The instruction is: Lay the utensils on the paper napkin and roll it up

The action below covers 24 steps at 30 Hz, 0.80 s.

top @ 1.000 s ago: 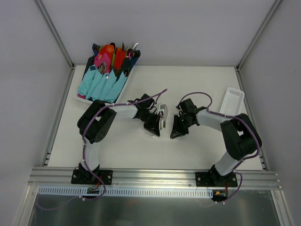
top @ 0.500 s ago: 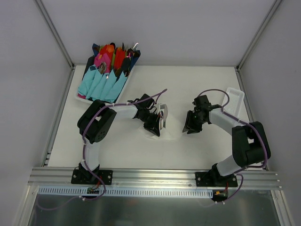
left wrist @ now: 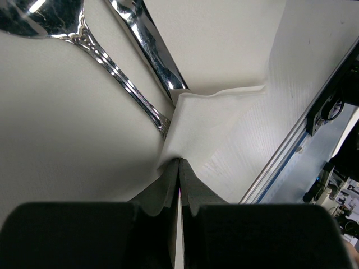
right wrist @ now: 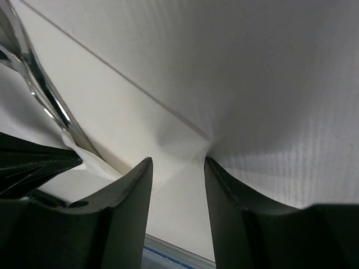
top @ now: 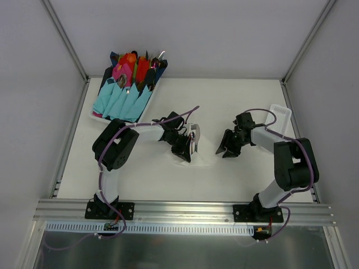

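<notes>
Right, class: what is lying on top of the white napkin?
Two shiny utensils lie on the napkin. Their handle ends are hidden where the napkin folds over them, its edge pinched in the shut left gripper.

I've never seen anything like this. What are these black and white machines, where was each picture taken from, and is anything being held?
These are two robot arms bolted at the near edge of the table. The wide picture looks down from above and shows the left arm and the right arm. The other two pictures come from small cameras on the wrists, each looking past that arm's two-fingered tool. The left tool is shut, pinching the edge of a white napkin whose fold covers the ends of two shiny utensils. The right tool is open and holds nothing. At the far left lie coloured napkin bundles, and at the right a white tray.
</notes>
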Each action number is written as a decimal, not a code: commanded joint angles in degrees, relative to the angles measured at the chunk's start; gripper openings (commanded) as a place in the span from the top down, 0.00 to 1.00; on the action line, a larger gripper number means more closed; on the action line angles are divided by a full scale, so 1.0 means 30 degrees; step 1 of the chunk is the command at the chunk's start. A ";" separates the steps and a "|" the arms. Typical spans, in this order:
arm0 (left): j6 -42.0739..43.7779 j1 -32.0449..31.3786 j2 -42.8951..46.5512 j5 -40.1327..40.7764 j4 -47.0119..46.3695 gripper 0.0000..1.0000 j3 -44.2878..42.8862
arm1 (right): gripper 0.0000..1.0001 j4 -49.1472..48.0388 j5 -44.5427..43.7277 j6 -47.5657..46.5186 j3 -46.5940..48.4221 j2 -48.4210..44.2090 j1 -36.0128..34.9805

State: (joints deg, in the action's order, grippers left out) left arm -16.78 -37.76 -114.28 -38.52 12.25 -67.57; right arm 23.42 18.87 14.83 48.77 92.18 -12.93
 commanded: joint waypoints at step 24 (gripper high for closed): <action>0.0260 0.0281 -0.0784 0.1444 0.0750 1.00 0.0229 | 0.55 -1.0825 0.6044 0.4168 -0.5389 -0.0783 -0.0056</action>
State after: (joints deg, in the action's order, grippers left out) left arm -17.15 -37.60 -114.45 -38.72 12.29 -67.68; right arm -9.93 40.56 27.09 33.34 92.20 -12.86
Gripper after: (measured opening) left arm 0.006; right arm 0.455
